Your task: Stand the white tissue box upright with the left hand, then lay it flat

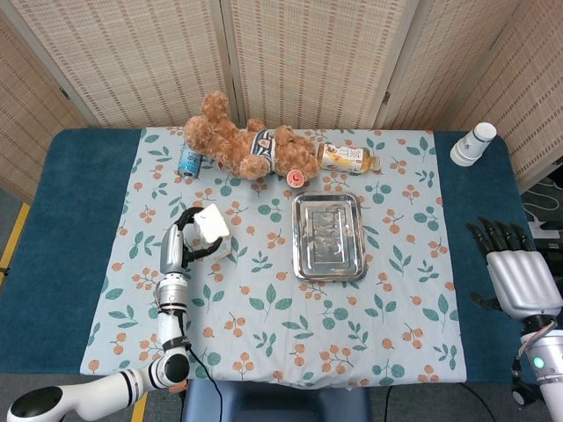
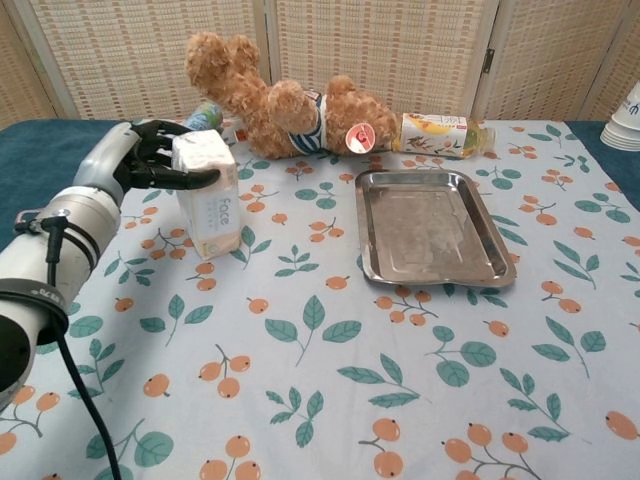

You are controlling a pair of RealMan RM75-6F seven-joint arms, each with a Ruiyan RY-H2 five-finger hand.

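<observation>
White and upright, the tissue box [image 2: 210, 197] is standing on its short end on the flowered tablecloth [image 2: 320, 380], left of the steel tray [image 2: 432, 225] and in front of the blue can [image 1: 190, 160]. I am gripping it near the top with my left hand [image 2: 150, 160]: the dark thumb is reaching across its front face, the other fingers behind the box. From the head view the box [image 1: 211, 231] is sitting well apart from the tray [image 1: 328, 236], with my left hand [image 1: 183, 242] pressing against its left side.

My right hand [image 1: 515, 272] is hanging above the right edge of the table [image 1: 475, 229], fingers spread apart and holding nothing.

Behind the box, a brown teddy bear [image 2: 280, 105] is lying on its side, touching a drink bottle [image 2: 440, 135] that is lying flat beside it. A stack of paper cups [image 1: 473, 143] is standing at the far right corner.
</observation>
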